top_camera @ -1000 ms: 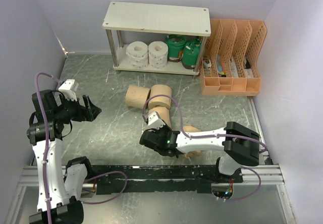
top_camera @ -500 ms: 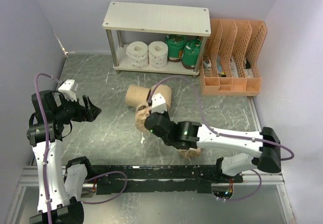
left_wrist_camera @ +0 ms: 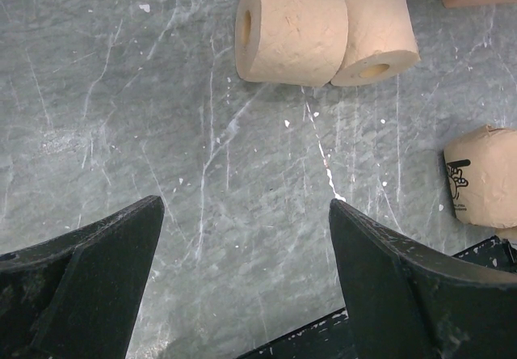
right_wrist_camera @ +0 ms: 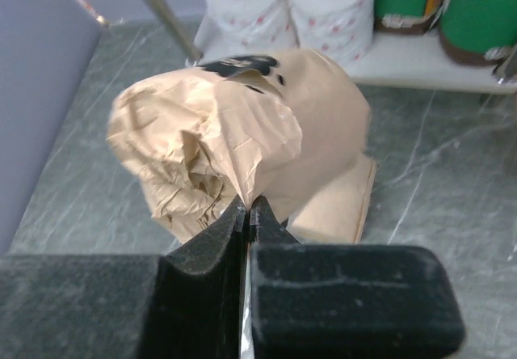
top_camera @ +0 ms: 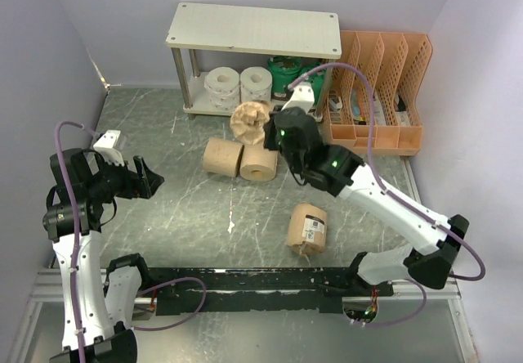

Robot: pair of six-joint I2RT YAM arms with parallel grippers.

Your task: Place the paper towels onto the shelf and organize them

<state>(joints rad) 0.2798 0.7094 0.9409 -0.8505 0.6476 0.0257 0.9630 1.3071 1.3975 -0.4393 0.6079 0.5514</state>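
Tan paper-wrapped roll [top_camera: 249,120] held near the cream two-tier shelf [top_camera: 253,28] at 12 o'clock.
Right fingers [right_wrist_camera: 202,254] pinch its crumpled wrapper; left fingers [left_wrist_camera: 97,270] spread wide, empty. Lower tier [right_wrist_camera: 404,58] holds two white patterned rolls [top_camera: 222,87], two green-wrapped rolls [right_wrist_camera: 481,11].

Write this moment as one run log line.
right fingers: shut on wrapped roll, before shelf | left fingers: open, nothing held | on table: two bare rolls, labelled roll

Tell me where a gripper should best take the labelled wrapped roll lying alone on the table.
Likely from above, closing across the curved flanks of the labelled roll: it lies on its side, label up, with free table on both sides.
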